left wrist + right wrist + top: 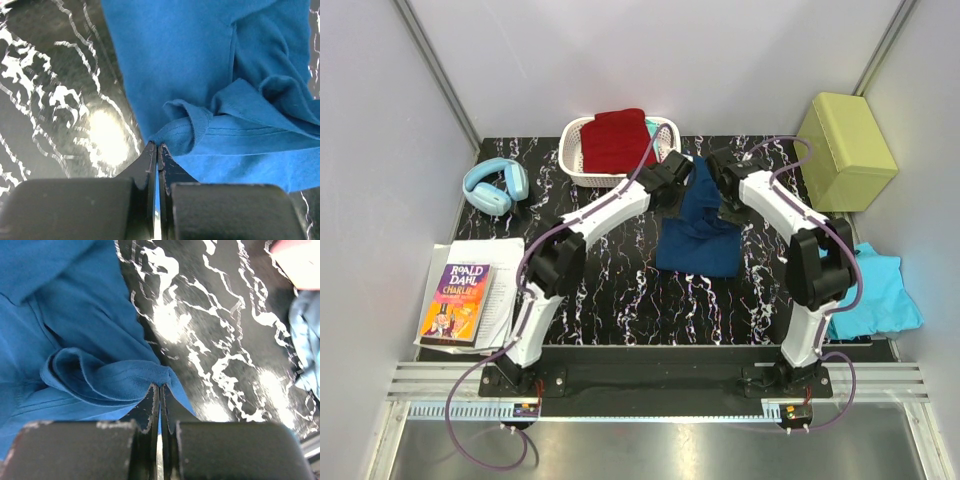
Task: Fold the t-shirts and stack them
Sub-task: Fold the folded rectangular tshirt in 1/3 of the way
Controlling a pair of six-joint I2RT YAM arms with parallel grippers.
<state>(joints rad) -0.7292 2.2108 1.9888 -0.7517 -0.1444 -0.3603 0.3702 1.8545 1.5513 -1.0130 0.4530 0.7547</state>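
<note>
A navy blue t-shirt (698, 238) hangs bunched between my two grippers over the middle of the black marbled table, its lower part resting on the table. My left gripper (682, 172) is shut on one edge of it; the left wrist view shows cloth (210, 125) pinched at the fingertips (158, 146). My right gripper (718, 176) is shut on the other edge, with cloth (90, 370) pinched in the right wrist view (160, 386). A dark red t-shirt (615, 138) lies folded in the white basket (580, 172). A turquoise t-shirt (872, 290) lies folded at the table's right edge.
Light blue headphones (496, 185) lie at the back left. A Roald Dahl book (456, 302) on papers lies at the left edge. A yellow-green box (845, 150) stands at the back right. Grey walls close in the sides and back.
</note>
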